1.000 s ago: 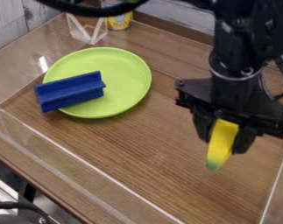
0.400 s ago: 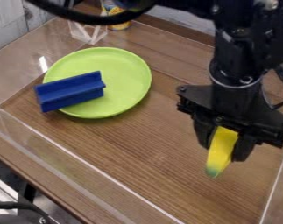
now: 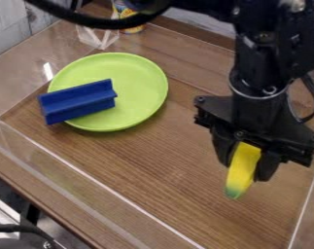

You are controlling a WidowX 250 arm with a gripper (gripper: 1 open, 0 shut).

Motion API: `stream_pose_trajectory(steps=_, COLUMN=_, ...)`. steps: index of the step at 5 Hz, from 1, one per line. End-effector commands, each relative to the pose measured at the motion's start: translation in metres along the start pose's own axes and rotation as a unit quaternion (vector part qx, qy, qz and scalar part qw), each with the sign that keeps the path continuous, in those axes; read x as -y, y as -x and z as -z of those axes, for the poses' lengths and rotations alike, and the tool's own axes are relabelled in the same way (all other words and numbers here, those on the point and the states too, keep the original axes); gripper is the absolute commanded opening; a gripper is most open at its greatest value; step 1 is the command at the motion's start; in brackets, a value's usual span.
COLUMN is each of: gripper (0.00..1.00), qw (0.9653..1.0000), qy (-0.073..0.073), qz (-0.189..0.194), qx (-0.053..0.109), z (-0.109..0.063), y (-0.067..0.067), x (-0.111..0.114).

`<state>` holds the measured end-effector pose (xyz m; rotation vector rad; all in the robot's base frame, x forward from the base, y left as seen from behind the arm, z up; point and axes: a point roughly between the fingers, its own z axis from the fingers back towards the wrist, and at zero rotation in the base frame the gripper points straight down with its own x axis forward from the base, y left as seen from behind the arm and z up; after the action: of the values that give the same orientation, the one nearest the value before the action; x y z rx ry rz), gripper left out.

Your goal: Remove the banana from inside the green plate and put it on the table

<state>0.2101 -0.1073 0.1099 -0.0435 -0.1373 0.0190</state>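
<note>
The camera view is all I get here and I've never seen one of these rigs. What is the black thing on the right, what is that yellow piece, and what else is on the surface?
You have one picture, taken from above and in front of the table. The black thing is a robot arm. Its lower part is the end effector, a two-fingered clamp pointing straight down. It is shut on the banana, a small yellow toy that hangs upright, its lower tip close to the wood; whether it touches, I cannot tell. To the left lies the green plate, with a blue block resting across its left rim. So the banana is already out of the plate but not yet released.
</note>
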Motion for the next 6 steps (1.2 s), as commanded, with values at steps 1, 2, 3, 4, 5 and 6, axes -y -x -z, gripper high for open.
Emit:
stream_pose_trajectory(steps=1, gripper=0.00, qw=0.9999, qy=0.007, qz=-0.003, qx=0.011, z=-0.0058, y=-0.0046, x=-0.0020)
stream_pose_trajectory(steps=2, gripper=0.00, qw=0.9999, qy=0.008, qz=-0.003, qx=0.008, z=-0.0044, y=-0.0052, x=-0.0036)
stream_pose_trajectory(steps=3, gripper=0.00, qw=0.9999, qy=0.009, qz=-0.003, qx=0.007, z=-0.0029, y=-0.0062, x=-0.0048)
stream_pose_trajectory(steps=4, gripper=0.00, qw=0.9999, qy=0.010, qz=-0.004, qx=0.005, z=-0.0018, y=-0.0075, x=-0.0058)
stream_pose_trajectory(steps=5, gripper=0.00, qw=0.9999, qy=0.011, qz=-0.003, qx=0.004, z=-0.0008, y=-0.0090, x=-0.0067)
stream_pose_trajectory(steps=6, gripper=0.00, qw=0.9999, qy=0.012, qz=-0.003, qx=0.003, z=0.0005, y=-0.0108, x=-0.0075)
